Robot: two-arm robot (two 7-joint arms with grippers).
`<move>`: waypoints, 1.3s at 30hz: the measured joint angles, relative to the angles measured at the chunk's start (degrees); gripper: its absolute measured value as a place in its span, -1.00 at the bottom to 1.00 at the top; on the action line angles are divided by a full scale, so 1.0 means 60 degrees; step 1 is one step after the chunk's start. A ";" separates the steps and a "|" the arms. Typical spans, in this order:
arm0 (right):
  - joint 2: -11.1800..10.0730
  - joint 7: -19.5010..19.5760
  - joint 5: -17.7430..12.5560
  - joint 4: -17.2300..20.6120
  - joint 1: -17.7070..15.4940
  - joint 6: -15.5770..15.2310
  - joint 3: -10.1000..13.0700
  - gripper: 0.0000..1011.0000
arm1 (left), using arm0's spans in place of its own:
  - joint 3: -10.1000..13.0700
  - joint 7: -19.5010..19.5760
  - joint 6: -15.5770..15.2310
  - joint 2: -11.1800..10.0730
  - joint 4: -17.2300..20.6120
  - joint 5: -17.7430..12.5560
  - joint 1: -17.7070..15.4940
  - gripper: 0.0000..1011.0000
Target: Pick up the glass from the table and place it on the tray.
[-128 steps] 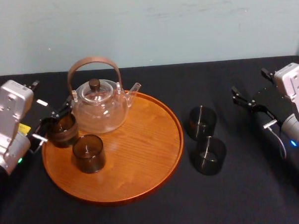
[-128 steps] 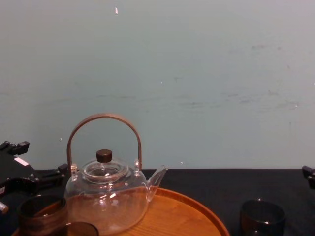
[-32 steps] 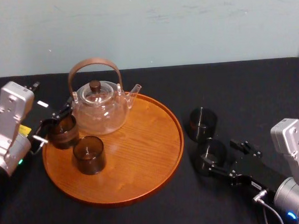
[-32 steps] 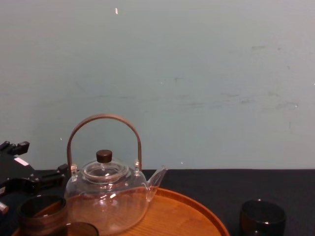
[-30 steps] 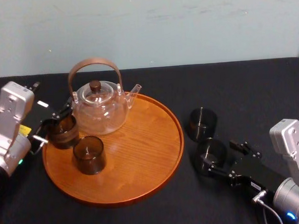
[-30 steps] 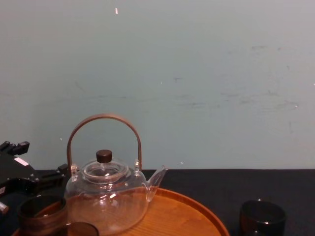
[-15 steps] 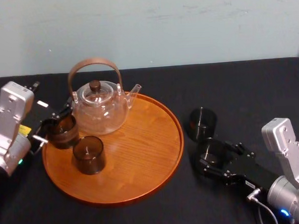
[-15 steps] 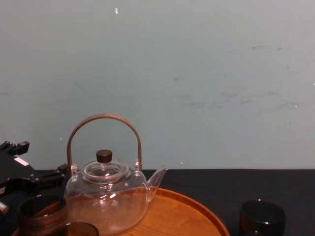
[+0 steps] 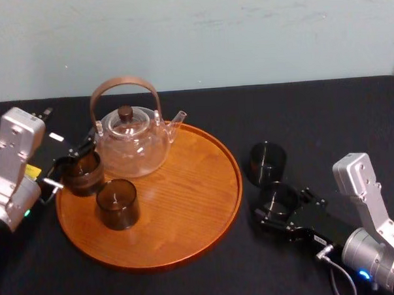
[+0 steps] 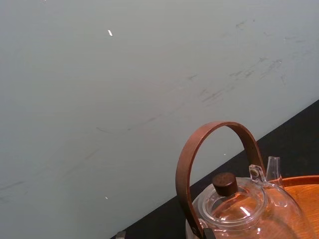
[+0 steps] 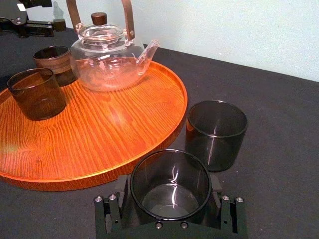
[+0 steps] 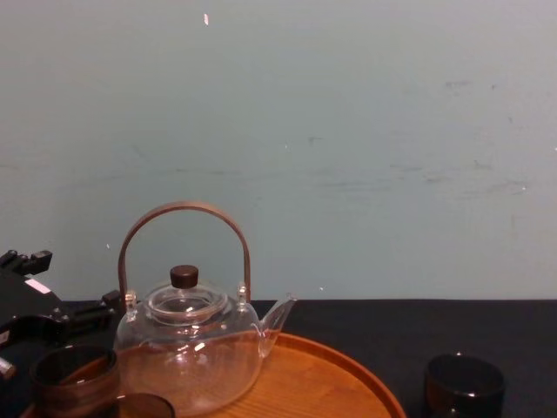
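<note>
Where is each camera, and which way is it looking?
Head: high, looks down at round orange-brown wooden tray; left gripper, right gripper show.
Chest: low, faces across at clear glass teapot; left gripper at edge.
Left wrist: faces pale wall, teapot.
Right wrist: over right gripper, around dark smoky glass, towards tray.
Shared: all see teapot.

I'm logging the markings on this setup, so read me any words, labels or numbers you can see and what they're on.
Nothing reads clearly.
Yellow label on the left arm: too small to read.
White label on that arm: too small to read.
Glass teapot, wooden tray, right gripper: no markings.
</note>
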State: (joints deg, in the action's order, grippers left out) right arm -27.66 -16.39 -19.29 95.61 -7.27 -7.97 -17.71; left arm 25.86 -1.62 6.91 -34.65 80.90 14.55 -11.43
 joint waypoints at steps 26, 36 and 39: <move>0.0022 -0.0031 0.0015 -0.0017 0.0017 -0.0009 -0.0007 0.84 | 0.0000 0.0000 0.0000 0.0000 0.0000 0.0000 -0.0001 0.98; 0.0014 -0.0022 0.0007 -0.0009 0.0011 -0.0002 -0.0007 0.79 | 0.0000 0.0000 0.0000 0.0000 0.0000 0.0000 0.0000 0.98; 0.0011 -0.0019 0.0004 -0.0007 0.0011 0.0000 -0.0007 0.79 | 0.0000 0.0000 0.0000 0.0000 -0.0001 0.0000 -0.0001 0.98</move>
State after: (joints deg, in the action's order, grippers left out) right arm -27.60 -16.51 -19.27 95.57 -7.20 -7.97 -17.75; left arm 25.86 -1.62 6.91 -34.65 80.90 14.55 -11.43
